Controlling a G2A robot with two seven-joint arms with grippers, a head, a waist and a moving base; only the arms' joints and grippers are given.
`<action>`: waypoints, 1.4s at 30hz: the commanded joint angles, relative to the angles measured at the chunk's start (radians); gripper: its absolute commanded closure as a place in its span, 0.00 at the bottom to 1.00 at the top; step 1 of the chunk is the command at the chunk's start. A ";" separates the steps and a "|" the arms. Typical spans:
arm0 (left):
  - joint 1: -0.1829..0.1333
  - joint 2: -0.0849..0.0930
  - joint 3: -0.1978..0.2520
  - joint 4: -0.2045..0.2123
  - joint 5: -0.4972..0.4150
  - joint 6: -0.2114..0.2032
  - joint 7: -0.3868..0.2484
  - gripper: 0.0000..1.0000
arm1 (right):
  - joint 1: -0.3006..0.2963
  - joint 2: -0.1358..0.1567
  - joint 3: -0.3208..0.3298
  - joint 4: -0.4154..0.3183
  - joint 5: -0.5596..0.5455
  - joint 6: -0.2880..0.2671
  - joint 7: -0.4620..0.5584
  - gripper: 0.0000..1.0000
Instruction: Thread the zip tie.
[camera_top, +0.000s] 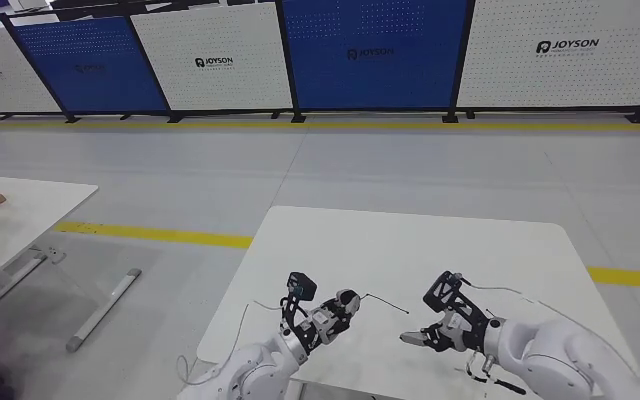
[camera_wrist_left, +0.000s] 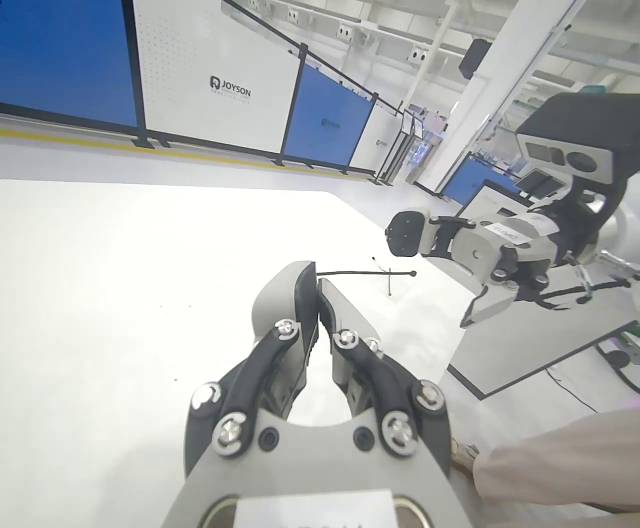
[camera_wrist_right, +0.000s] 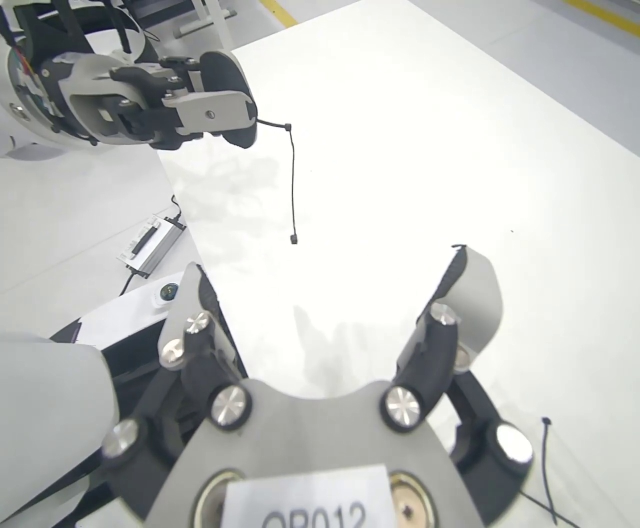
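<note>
The left claw (camera_wrist_left: 317, 281) is shut on one end of the black zip tie (camera_wrist_left: 365, 273), pinching it between its dark pads. From the pads the tie sticks straight out over the white table (camera_top: 420, 240), clear of the surface, and ends in a small knob.

The right claw (camera_wrist_right: 330, 260) stands wide open and holds nothing. It faces the left claw across the near part of the table. The tie's free end lies between the two claws, near the right claw's fingertips but apart from them.

The gripped end of the tie is hidden between the left claw's pads, so how much of it sits inside cannot be seen. In the top view the tie is only a hair-thin line. In the right wrist view it leaves the left claw as a short stub to a small knob, and a long thin run goes on from there to a dark tip. This may be one tie bent at the knob, but the view is too poor to be sure.

A second tie (camera_wrist_right: 548, 460) lies flat on the table just beside the base of the right claw. It is partly behind the claw's linkage and is cut off at the picture's edge.
</note>
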 joint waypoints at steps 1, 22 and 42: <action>-0.003 -0.003 -0.001 -0.005 -0.052 0.010 -0.029 1.00 | -0.012 0.001 0.001 0.002 -0.011 -0.002 -0.017 0.00; -0.010 -0.017 -0.009 -0.007 -0.339 0.024 -0.162 1.00 | -0.039 0.000 -0.071 0.031 -0.059 -0.002 -0.148 0.00; -0.021 -0.032 -0.014 0.014 -0.557 -0.023 -0.214 1.00 | -0.002 -0.001 -0.122 0.135 0.091 0.007 -0.296 0.00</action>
